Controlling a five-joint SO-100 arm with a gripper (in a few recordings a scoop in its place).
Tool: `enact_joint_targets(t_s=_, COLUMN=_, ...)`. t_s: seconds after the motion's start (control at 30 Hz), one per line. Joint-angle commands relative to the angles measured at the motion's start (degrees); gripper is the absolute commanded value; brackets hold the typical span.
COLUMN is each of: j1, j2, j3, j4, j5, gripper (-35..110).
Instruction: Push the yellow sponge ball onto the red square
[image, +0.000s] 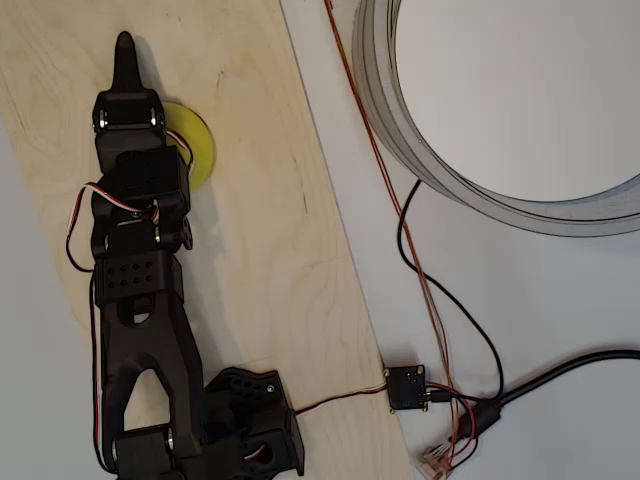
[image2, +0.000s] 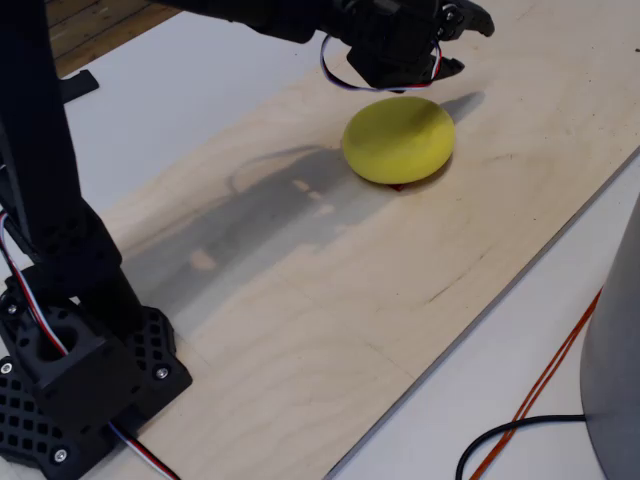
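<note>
One yellow sponge ball (image2: 399, 139) beneath claw (image2: 455, 40)

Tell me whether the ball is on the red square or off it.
On it: in the fixed view the yellow sponge ball covers the red square, only a red sliver showing.

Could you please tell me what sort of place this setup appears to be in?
Probably a hobby or lab workbench: a plywood board on a white table, loose wires with a small circuit board.

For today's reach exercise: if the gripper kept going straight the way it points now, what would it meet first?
Probably the board: the gripper points past the yellow sponge ball, which lies beneath it, down at the bare wooden board. Its height is unclear.
</note>
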Motion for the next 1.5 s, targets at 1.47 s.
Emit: enact_joint_targets(t_s=1.47, j1=-5.2, j2=43.5, j3=23.0, j4=-22.8, j5=-22.9, gripper=39)
